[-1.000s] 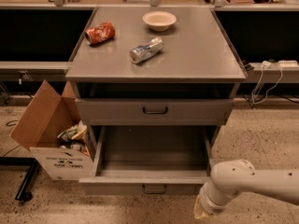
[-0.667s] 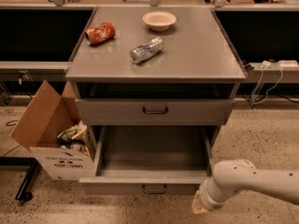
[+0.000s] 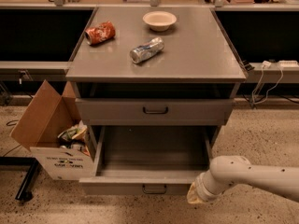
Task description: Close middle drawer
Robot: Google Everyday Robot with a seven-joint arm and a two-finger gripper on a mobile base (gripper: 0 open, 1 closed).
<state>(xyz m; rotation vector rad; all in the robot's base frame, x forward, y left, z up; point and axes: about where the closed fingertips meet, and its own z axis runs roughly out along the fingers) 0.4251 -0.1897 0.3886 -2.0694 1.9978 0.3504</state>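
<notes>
One drawer open: the middle drawer [image 3: 152, 164] is pulled far out toward us at 6 o'clock in the frame. It's a plain grey box with a small dark loop handle [image 3: 154, 189] on its front.
Gripper: we see the gripper [image 3: 194, 197] at 5 o'clock of that drawer, low and just beside the front's right corner. We can't confirm contact.
Grip: we can't make out how wide it stands or whether it has hold of anything.
Arm: the white arm [image 3: 252, 174] comes in from 4 o'clock.
Above: the top drawer [image 3: 187, 111] sits at 12 o'clock of the open one, nearly flush.
Cabinet top [image 3: 205, 55]: a bowl [image 3: 160, 20] is at 12 o'clock, a silver can [image 3: 146, 50] lies on its side near centre, and a red can [image 3: 100, 32] is at 10 o'clock.
Left: a cardboard box [image 3: 42, 120] stands at 9 o'clock of the drawer, on the floor just beside the cabinet, with wrappers inside.
Right: a power strip [image 3: 285, 63] is at 2 o'clock, well apart.
</notes>
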